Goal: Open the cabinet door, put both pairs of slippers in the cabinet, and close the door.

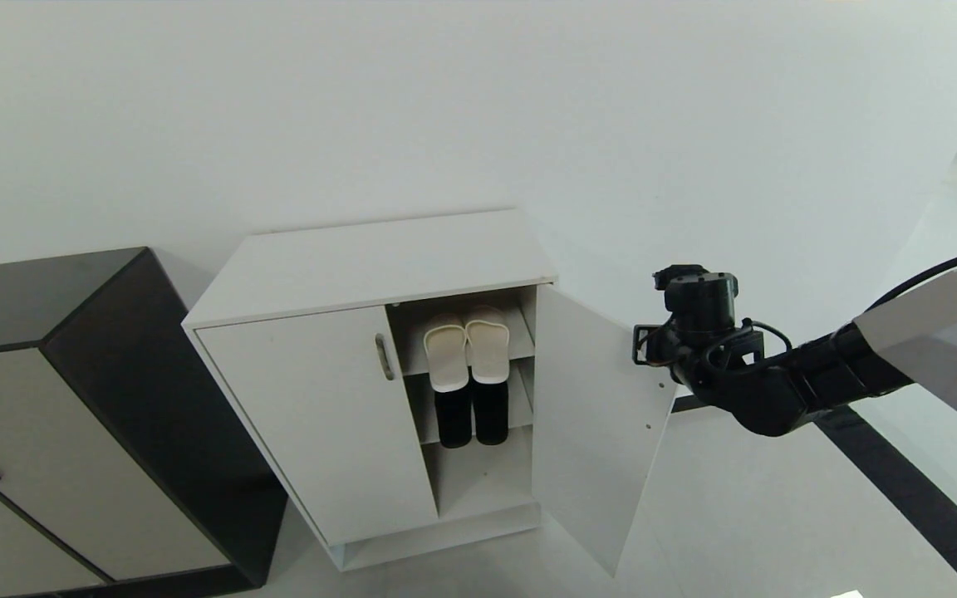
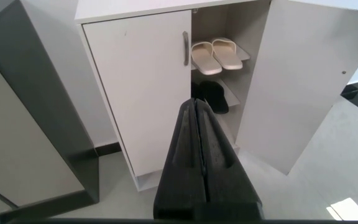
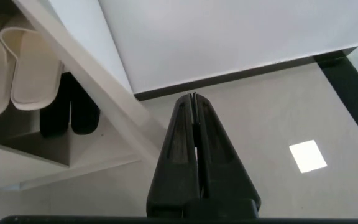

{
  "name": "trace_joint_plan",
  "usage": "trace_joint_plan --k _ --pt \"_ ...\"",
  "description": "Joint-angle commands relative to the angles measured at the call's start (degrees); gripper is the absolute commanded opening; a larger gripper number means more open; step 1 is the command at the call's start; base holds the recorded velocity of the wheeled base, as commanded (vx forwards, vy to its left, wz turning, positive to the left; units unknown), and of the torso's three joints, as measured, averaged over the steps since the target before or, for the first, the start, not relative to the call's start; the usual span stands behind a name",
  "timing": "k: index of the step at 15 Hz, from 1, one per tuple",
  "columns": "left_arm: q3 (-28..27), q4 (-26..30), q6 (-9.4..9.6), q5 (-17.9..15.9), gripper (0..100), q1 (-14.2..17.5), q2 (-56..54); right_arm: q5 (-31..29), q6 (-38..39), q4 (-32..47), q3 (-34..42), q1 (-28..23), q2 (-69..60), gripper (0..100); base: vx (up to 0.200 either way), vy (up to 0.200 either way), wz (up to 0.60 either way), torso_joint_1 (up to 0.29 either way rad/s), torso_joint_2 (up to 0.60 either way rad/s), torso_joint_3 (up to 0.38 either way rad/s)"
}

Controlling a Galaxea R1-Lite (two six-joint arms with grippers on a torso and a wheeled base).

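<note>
Inside, white slippers (image 1: 468,355) sit shelved above black slippers (image 1: 472,417), cabinet door (image 1: 599,415) open.

Holds the right arm (image 1: 786,386) outstretched, wrist level, right gripper (image 3: 193,98) pressed together ahead of the wrist; left gripper (image 2: 194,102) likewise pressed together, pointing forward.

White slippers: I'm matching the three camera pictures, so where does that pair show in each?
Head view: white slippers on the upper shelf, right of the handle.
Left wrist view: white slippers on that same shelf, beside the handle.
Right wrist view: white slippers beside the open door.
Shared landmark: black slippers, one shelf below them in every view.
</note>
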Motion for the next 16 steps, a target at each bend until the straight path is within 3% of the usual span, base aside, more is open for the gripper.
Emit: trace_joint_plan --k 1,5,16 --pt "-0.01 0.0 -0.01 -0.04 0 0.01 0.02 0.01 0.08 0.15 0.02 0.04 -0.14 0 0.0 0.0 0.0 0.0 0.0 0.0" --pt "-0.01 0.0 -0.1 0.05 0 0.01 0.02 0.01 0.08 0.15 0.9 0.48 -0.76 0 0.0 0.0 0.0 0.0 0.0 0.0" --pt "0.07 -0.09 -0.36 0.14 0 0.01 0.02 0.01 2.81 -0.12 14.08 19.46 -14.29 0 0.0 0.0 0.0 0.0 0.0 0.0"
